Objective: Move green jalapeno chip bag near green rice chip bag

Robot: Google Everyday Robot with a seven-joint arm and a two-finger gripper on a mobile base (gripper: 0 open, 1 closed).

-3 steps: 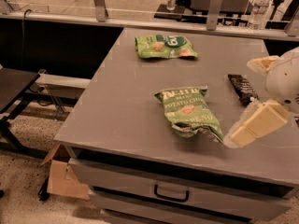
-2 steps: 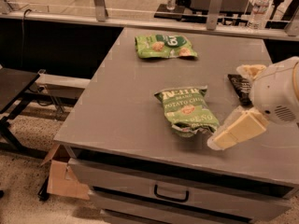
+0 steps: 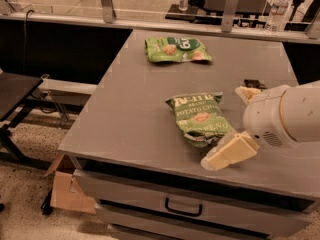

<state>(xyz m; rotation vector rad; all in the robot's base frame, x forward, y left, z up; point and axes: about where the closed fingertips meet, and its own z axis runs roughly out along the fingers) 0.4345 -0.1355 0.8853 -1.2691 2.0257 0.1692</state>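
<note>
The green jalapeno chip bag (image 3: 200, 118) lies flat near the middle of the grey table, white lettering at its top end. The green rice chip bag (image 3: 176, 49) lies flat at the far side of the table, bright green with a dark oval logo. My gripper (image 3: 227, 152) reaches in from the right on a white arm and sits low at the near right corner of the jalapeno bag, touching or just beside its edge.
The grey table (image 3: 130, 114) has drawers below its front edge. A dark flat packet lies at the right, behind my arm. Water bottles (image 3: 279, 4) stand on the counter behind. A cardboard box (image 3: 64, 189) sits on the floor at the left.
My gripper has moved left and down toward the near right corner of the jalapeno bag. Both bags lie where they were.
</note>
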